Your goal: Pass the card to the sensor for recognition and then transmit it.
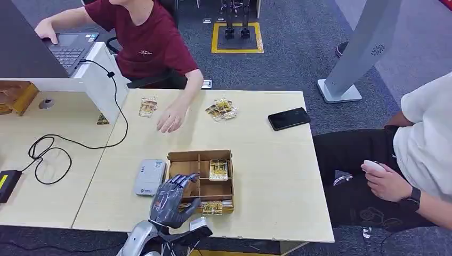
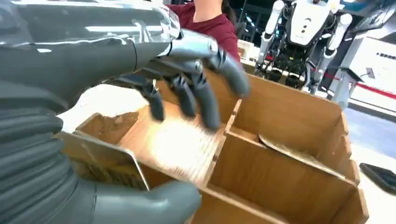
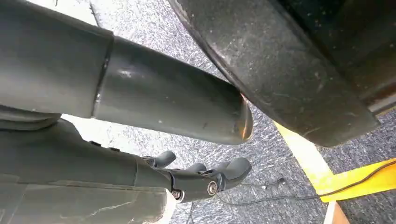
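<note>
A wooden divided box (image 1: pixel 173 158) stands near the table's front edge. One card (image 1: pixel 218 169) lies in a right-hand compartment and another card (image 1: pixel 212 208) sits at the box's near edge. My left hand (image 1: pixel 173 200) hovers over the box's left side, fingers spread and holding nothing. In the left wrist view its fingers (image 2: pixel 198 93) reach over a bare compartment of the box (image 2: pixel 289 112), and a card (image 2: pixel 105 158) stands beside the thumb (image 2: pixel 149 200); I cannot tell whether they touch. The grey-white sensor (image 1: pixel 150 177) lies left of the box. My right hand (image 3: pixel 201 179) hangs over the floor, holding nothing.
A person in a red shirt rests a hand (image 1: pixel 171 117) on the far table. Card piles (image 1: pixel 147 106) (image 1: pixel 222 109) and a black phone (image 1: pixel 288 118) lie there. Another person sits at the right (image 1: pixel 421 154). A black cable (image 1: pixel 53 149) loops at the left.
</note>
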Robot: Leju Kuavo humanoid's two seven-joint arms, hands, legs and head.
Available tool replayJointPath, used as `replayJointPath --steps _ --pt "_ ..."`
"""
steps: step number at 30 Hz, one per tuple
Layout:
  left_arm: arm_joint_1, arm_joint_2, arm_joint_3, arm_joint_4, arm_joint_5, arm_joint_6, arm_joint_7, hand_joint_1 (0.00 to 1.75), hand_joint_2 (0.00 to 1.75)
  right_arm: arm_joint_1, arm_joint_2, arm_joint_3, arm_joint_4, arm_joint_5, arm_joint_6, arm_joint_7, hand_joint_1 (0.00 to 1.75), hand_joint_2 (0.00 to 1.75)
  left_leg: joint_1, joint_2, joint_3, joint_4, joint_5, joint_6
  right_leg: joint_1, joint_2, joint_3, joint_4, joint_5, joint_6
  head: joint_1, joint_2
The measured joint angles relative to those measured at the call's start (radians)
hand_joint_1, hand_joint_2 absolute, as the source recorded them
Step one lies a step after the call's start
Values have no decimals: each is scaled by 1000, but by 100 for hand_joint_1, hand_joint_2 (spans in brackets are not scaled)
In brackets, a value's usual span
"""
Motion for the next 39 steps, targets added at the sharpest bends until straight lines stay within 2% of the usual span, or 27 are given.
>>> replayJointPath --steps 24,39 --pt "-1 -3 0 -13 -2 -14 0 0 175 -1 0 2 0 1 -1 8 0 0 0 -1 1 0 0 0 0 -1 1 0 0 0 0 0" --pt "1 42 25 -21 1 -18 8 0 175 -4 0 3 0 2 1 14 0 0 0 -1 1 0 0 0 0 0 1 0 0 0 0 0"
